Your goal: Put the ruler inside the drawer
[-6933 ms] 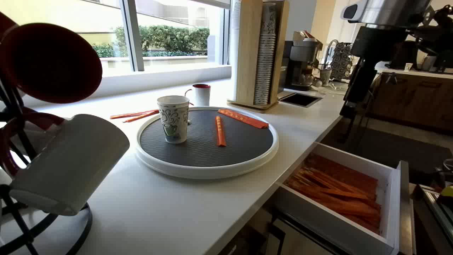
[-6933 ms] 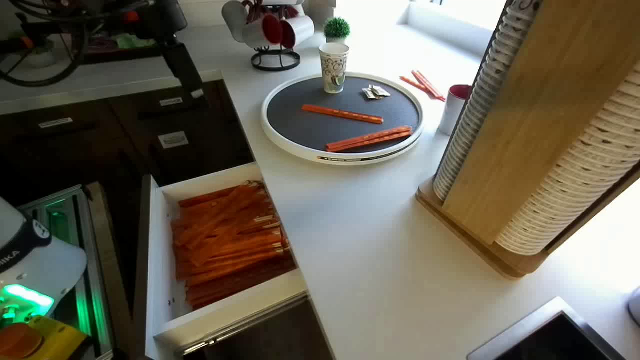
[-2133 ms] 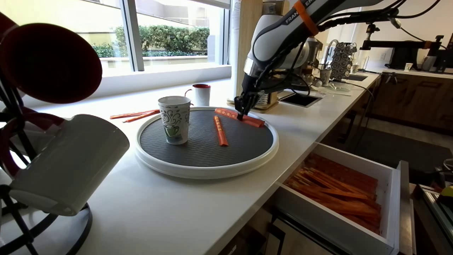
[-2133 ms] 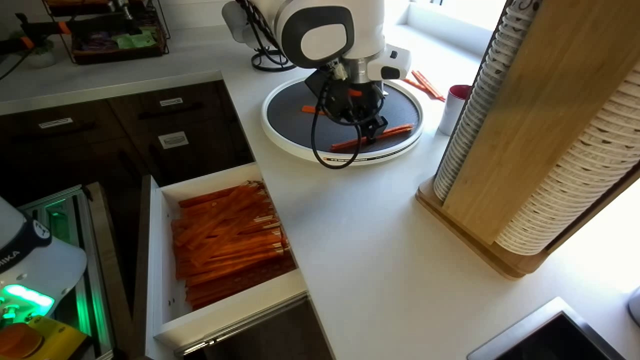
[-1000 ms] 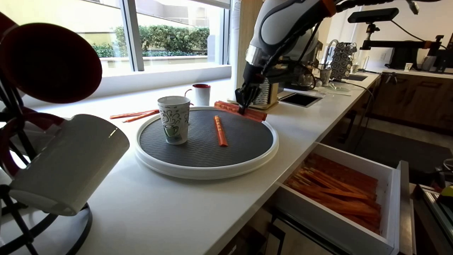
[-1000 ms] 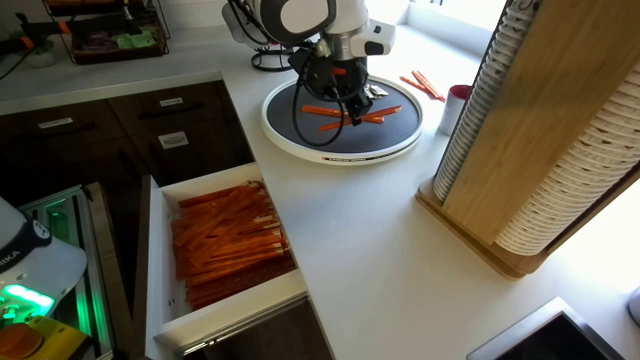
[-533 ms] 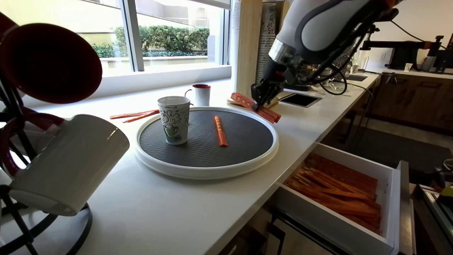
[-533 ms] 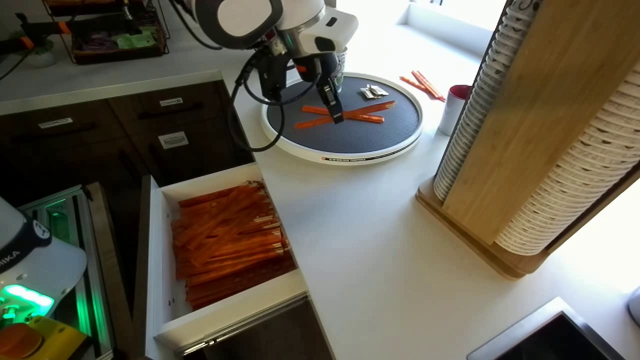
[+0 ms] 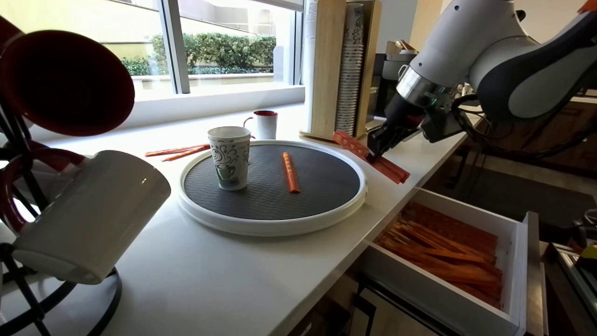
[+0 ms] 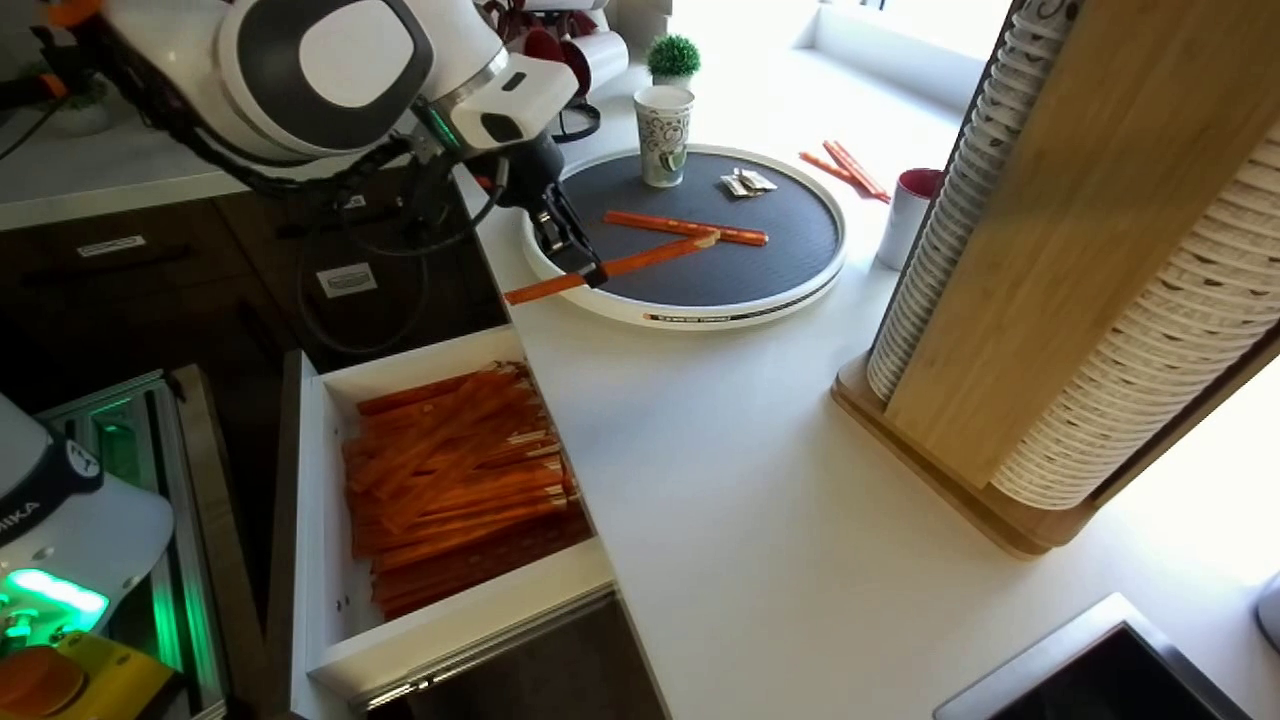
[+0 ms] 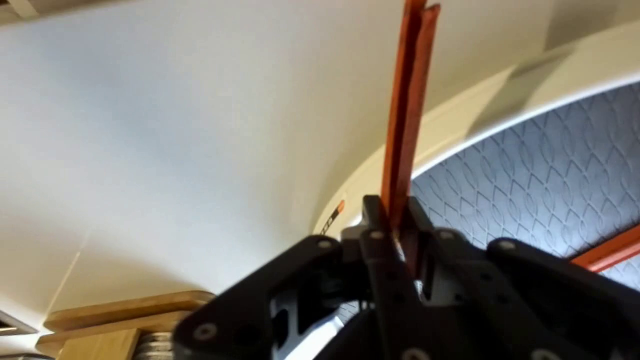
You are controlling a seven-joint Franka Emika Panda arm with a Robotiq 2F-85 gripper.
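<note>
Near the ruler (image 9: 390,170), a tray (image 9: 261,203) holds cup (image 9: 229,159) and stick (image 9: 290,173).

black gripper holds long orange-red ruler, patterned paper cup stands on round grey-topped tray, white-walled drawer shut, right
The white-walled drawer isn't shut but pulled open, as both exterior views show. The rest is right: the black gripper holds the long orange-red ruler, and the patterned paper cup stands on the round grey-topped tray.
</note>
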